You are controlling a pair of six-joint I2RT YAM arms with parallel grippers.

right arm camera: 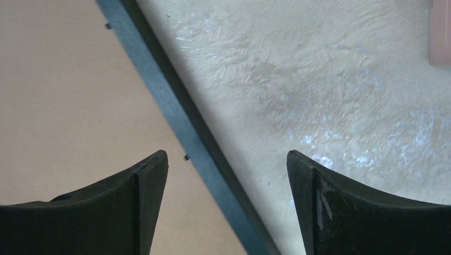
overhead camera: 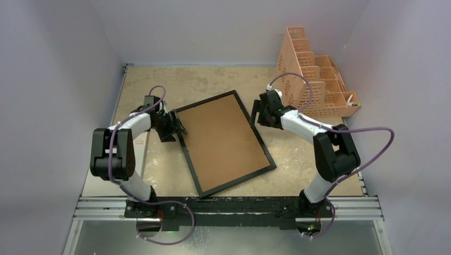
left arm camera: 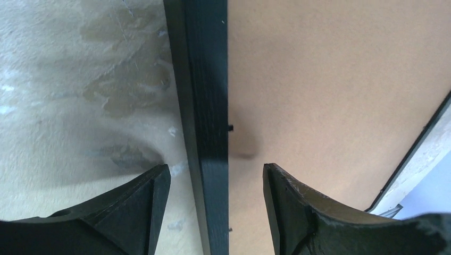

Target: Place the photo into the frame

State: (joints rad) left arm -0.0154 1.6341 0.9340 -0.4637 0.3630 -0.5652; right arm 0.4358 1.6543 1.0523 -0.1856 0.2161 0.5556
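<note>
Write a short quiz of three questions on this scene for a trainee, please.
1. True or false: the frame lies with its brown back up.
2. Of the left end effector and the right end effector, which has its open fingers on either side of a frame rail? A. left only B. right only C. both
3. Fill in: the organizer stands at the far ____ corner of the table.
Key: 1 true; 2 C; 3 right.

High rear camera looks down on the whole surface [overhead camera: 213,79]; each wrist camera sits close over a frame [overhead camera: 223,143] edge
</note>
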